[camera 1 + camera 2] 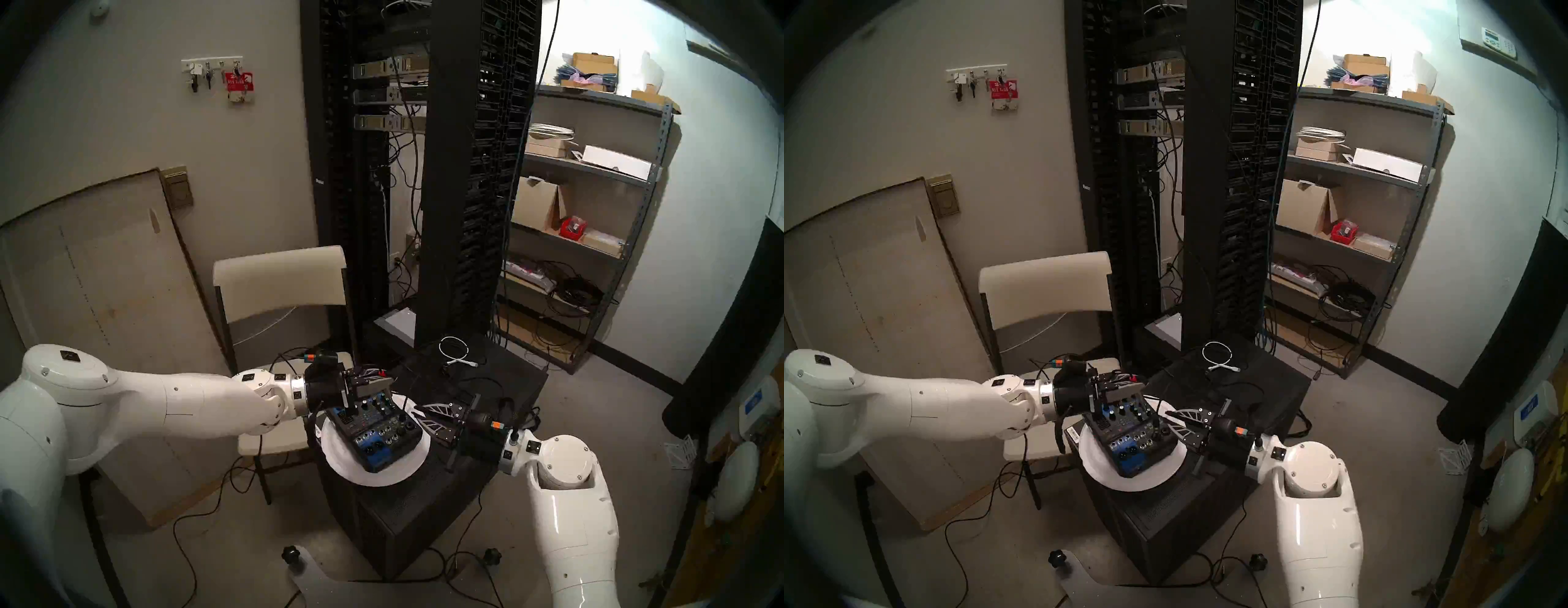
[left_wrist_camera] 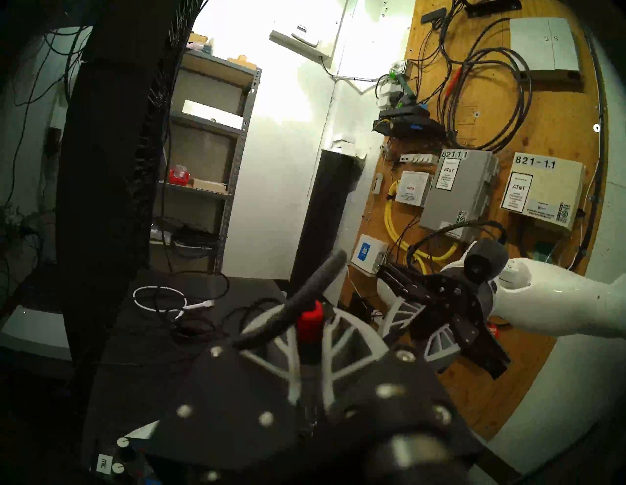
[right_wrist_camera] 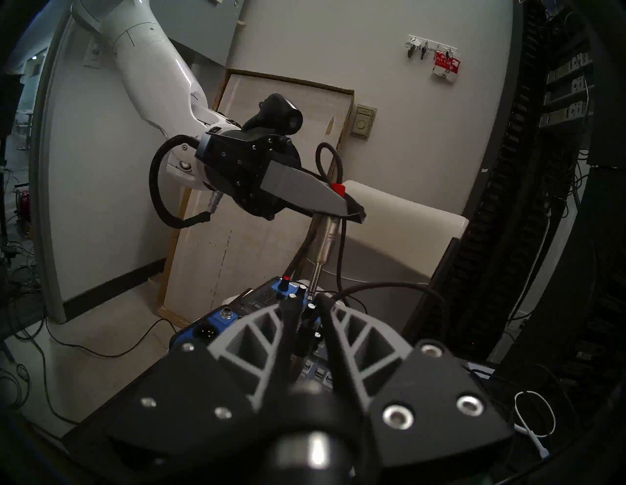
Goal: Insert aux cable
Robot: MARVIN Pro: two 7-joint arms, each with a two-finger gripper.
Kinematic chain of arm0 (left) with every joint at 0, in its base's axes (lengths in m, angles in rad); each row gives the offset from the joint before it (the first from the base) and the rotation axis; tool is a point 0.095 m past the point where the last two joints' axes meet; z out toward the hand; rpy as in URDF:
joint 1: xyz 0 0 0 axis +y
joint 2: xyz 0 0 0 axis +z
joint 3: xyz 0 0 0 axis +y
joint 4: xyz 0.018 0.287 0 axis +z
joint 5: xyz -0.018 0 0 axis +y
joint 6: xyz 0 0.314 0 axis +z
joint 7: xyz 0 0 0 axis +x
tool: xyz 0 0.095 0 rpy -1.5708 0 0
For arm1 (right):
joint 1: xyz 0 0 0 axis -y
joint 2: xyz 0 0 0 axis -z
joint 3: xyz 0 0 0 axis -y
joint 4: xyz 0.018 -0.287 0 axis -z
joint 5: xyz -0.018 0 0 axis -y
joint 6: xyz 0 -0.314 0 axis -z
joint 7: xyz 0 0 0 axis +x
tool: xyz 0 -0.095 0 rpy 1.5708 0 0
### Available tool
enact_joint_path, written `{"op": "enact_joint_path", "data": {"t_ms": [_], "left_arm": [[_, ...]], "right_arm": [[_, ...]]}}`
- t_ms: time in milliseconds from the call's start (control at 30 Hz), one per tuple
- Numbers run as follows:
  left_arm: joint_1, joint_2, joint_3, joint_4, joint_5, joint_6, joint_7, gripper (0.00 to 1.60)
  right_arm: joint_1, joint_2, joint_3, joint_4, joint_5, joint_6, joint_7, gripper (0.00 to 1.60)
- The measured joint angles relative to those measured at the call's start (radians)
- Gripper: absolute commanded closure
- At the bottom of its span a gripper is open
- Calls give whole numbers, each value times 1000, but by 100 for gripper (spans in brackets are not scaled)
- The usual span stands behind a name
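My left gripper (image 1: pixel 384 382) is shut on the aux cable's plug (image 3: pixel 323 237) and holds it upright over the blue and black audio mixer (image 1: pixel 382 441). The plug's red band (image 2: pixel 310 320) sticks out above the fingers. Its silver jack tip (image 3: pixel 313 284) points down at the mixer's far top face among the knobs; I cannot tell whether it is in a socket. The thin black cable loops up behind the gripper. My right gripper (image 1: pixel 418 416) sits level at the mixer's right edge. Its jaws stand a narrow gap apart, with nothing clearly held between them.
The mixer lies on a white plate (image 1: pixel 339 463) on a black cabinet (image 1: pixel 424 518). A white coiled cable (image 1: pixel 454 350) and loose black cables lie behind on the cabinet. A folding chair (image 1: pixel 280 280) stands at the left, a server rack (image 1: pixel 445 170) behind, and shelves (image 1: pixel 594 204) at the right.
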Motion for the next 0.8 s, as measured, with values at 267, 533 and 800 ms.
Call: {"op": "enact_joint_path", "data": {"t_ms": [267, 533, 800], "left_arm": [[0, -10, 13, 3, 57, -30, 60, 160], [-2, -22, 21, 31, 119, -60, 81, 160], [-4, -43, 21, 70, 163, -78, 60, 160]], "right_arm": [[1, -1, 1, 2, -2, 2, -4, 88], [2, -1, 2, 6, -2, 3, -5, 88], [3, -1, 2, 10, -2, 3, -6, 88]]}}
